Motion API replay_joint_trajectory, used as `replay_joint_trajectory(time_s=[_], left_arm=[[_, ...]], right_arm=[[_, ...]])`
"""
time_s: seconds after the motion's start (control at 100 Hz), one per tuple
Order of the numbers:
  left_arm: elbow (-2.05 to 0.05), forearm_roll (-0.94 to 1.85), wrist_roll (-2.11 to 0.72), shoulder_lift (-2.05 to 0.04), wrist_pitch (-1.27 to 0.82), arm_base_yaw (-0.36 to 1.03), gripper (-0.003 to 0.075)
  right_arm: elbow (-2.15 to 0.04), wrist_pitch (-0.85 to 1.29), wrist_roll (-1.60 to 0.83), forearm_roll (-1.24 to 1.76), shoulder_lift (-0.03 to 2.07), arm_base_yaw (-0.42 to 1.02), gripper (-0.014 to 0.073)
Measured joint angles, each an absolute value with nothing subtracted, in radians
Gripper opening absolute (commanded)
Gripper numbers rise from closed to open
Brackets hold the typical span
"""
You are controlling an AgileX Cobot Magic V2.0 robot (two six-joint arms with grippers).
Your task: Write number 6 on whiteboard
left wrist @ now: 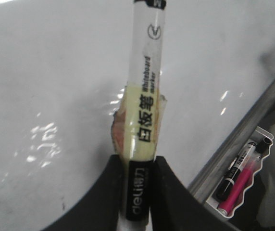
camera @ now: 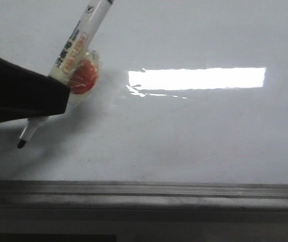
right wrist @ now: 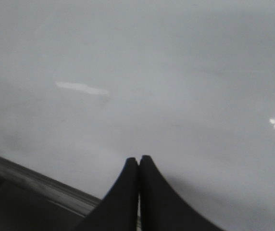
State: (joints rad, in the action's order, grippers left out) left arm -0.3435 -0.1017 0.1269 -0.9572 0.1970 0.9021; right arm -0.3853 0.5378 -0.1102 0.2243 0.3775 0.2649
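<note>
— Where is your left end effector (camera: 58, 98) right now?

— Low on the left of the whiteboard (camera: 194, 136), seen from the front. It is clamped on a whiteboard marker (camera: 76, 48). In my left wrist view the two black fingers (left wrist: 106, 197) press the marker's dark lower barrel from either side.

— How does the marker sit?

— Tilted. Its white barrel leans up and to the right from my fingers, and the black tip (camera: 21, 144) points down and to the left, below the end effector. The tip is at or just above the board surface; I cannot tell whether it touches. A yellowish wrap of tape (camera: 66, 75) goes round the barrel just above my grip, with a round red-orange piece (camera: 83, 78) stuck to it.

— And the board itself?

— Glossy and white-grey, with a bright rectangular reflection (camera: 197, 78) to the right of the marker. I see no drawn stroke on it. A grey metal rail (camera: 144, 194) runs along its lower edge.

— Your right end effector (right wrist: 138, 166)?

— Its fingers are pressed together, holding nothing, facing the board above the rail.

— Anything else?

— A small white tray (left wrist: 245, 175) beyond the rail holds a pink marker (left wrist: 238, 185) and a black one (left wrist: 233, 171).
</note>
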Motion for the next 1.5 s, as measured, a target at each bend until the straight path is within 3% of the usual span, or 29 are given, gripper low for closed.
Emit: replay_joint_trajectory(time_s=[0.22, 0.29, 0.72, 1.11, 1.23, 1.45, 1.5], left_arm=[[-0.372, -0.204, 0.127, -0.959, 0.162, 0.936, -0.0019], [-0.371, -0.232, 0.127, -0.96, 0.158, 0.948, -0.0019], [-0.371, -0.344, 0.127, -0.961, 0.207, 1.022, -0.0019], [-0.371, -0.348, 0.127, -0.961, 0.21, 1.029, -0.0019], [-0.371, -0.348, 0.127, -0.961, 0.21, 1.049, -0.0019], [-0.371, -0.35, 0.127, -0.961, 0.207, 1.056, -0.0019], [-0.371, -0.353, 0.127, -0.965, 0.206, 1.056, -0.0019]], right_arm=[[-0.518, 0.543, -0.226, 0.305, 0.566, 0.411, 0.0315], [-0.549, 0.535, -0.242, 0.332, 0.626, 0.473, 0.0376], [-0.632, 0.331, -0.255, 0.389, 0.873, 0.82, 0.0375], [-0.674, 0.217, -0.255, 0.422, 0.961, 0.885, 0.0374], [-0.684, 0.201, -0.255, 0.426, 0.985, 0.899, 0.0303], [-0.693, 0.193, -0.255, 0.46, 1.03, 0.903, -0.0073], [-0.695, 0.193, -0.252, 0.473, 1.032, 0.907, -0.0068]])
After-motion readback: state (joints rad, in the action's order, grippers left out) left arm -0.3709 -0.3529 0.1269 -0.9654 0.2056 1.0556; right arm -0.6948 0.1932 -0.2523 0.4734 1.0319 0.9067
